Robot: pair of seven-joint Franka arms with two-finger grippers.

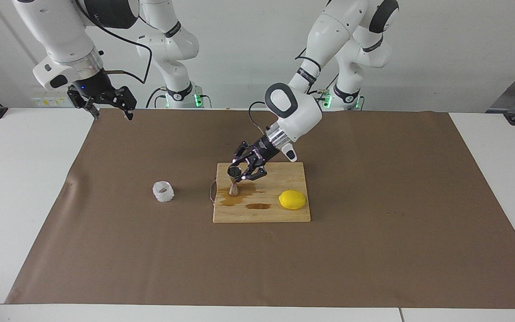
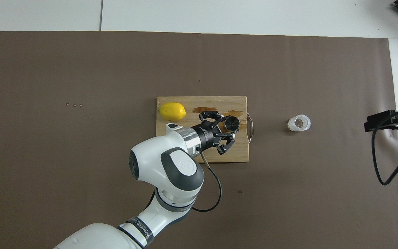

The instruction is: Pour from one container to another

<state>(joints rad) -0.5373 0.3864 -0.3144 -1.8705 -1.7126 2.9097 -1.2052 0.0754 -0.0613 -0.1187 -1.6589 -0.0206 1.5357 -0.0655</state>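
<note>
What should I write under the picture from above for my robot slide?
Left gripper shut on the steel jigger standing on a stained cutting board, lemon beside it, glass tumbler alone on brown paper.

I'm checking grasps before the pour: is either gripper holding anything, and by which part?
The left gripper is shut on the shiny steel hourglass jigger, gripping its upper cone. The right gripper, waiting, holds nothing.
</note>
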